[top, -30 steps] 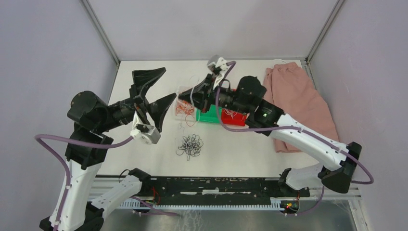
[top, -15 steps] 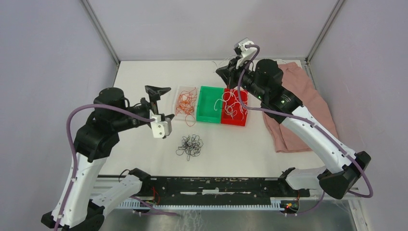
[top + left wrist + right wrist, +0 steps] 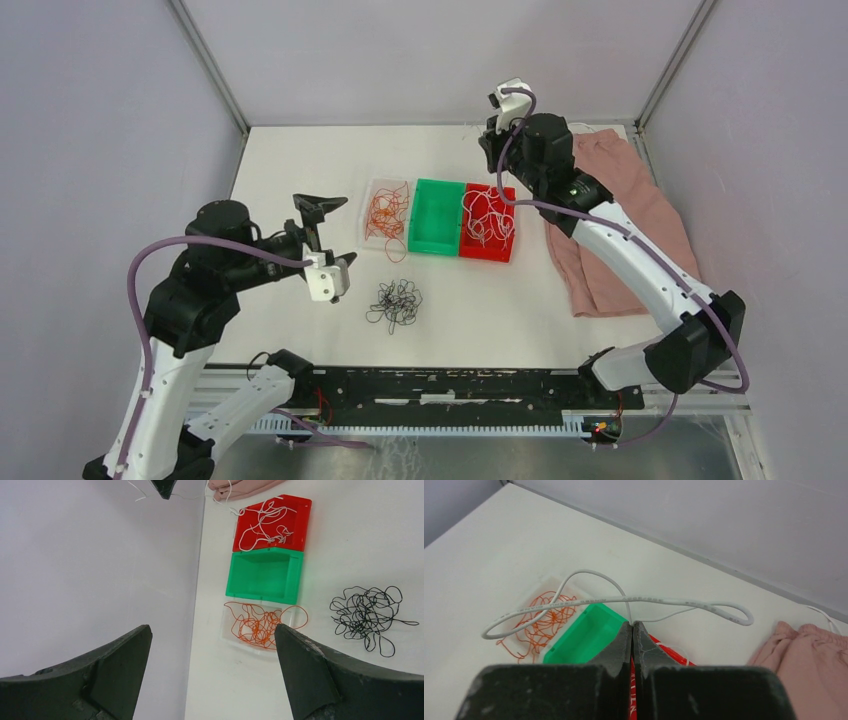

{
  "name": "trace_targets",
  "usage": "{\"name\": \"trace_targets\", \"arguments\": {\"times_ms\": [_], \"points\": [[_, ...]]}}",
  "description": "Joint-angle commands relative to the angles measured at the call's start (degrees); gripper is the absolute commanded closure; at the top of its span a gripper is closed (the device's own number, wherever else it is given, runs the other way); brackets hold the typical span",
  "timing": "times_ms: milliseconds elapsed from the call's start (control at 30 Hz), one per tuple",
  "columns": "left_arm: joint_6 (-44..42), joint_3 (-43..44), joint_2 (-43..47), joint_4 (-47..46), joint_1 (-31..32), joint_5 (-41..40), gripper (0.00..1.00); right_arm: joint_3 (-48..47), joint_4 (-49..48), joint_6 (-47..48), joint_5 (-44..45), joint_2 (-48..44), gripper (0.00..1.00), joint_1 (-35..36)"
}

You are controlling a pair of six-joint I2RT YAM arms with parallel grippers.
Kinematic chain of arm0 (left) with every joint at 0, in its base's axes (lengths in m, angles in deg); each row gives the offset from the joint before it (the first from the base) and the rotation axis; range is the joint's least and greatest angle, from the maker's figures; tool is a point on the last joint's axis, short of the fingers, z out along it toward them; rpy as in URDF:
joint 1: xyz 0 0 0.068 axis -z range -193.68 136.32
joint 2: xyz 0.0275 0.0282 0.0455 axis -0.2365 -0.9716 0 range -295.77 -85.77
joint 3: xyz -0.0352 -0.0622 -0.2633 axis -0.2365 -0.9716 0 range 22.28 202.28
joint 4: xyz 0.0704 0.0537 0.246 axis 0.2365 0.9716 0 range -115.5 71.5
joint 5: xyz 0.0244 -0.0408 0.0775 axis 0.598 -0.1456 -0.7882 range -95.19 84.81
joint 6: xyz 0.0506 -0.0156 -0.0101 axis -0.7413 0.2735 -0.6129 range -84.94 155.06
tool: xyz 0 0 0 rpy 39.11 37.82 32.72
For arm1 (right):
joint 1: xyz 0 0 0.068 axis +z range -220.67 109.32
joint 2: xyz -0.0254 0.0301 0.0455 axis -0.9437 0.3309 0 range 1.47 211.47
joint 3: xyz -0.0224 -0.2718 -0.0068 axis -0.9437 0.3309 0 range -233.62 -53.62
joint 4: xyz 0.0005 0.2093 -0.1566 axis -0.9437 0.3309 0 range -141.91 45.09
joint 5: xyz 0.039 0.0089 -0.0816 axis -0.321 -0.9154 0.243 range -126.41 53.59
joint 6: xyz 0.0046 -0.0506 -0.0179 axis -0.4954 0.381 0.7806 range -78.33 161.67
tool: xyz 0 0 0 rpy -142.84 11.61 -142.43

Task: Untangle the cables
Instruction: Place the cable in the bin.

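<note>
Top external: right gripper [image 3: 632,625] has swung right and lower, above and behind the red plastic bin [image 3: 487,256].
It is clenched on a thin white curly wire [image 3: 624,600] at its fingertips. The left gripper [image 3: 211,630], pulled back, gapes wide, well apart from the loose black wire clump [image 3: 394,303]. A pink cloth [image 3: 620,220] lies to the right.

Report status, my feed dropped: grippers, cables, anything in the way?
Left gripper open, empty. Right gripper shut on white cable. Black cables clumped on table, orange cables in clear tray, white cables in red bin. Pink cloth beside it.
</note>
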Motion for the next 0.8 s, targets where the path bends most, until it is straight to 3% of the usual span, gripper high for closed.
{"name": "trace_targets", "arguments": {"times_ms": [0, 567, 767], "points": [[5.78, -0.33, 0.72, -1.56, -0.02, -0.02, 0.01, 1.48, -4.73, 2.99, 5.86, 1.38, 0.99, -1.15], [8.18, -0.6, 1.02, -3.34, -0.03, 0.82, 0.01, 8.06, -2.9, 1.26, 16.0, 14.76, 0.99, -2.1], [8.07, -0.59, 1.08, -3.78, -0.01, 0.77, 0.01, 8.96, -1.16, -2.91, 14.8, 18.89, 0.99, -2.1]]}}
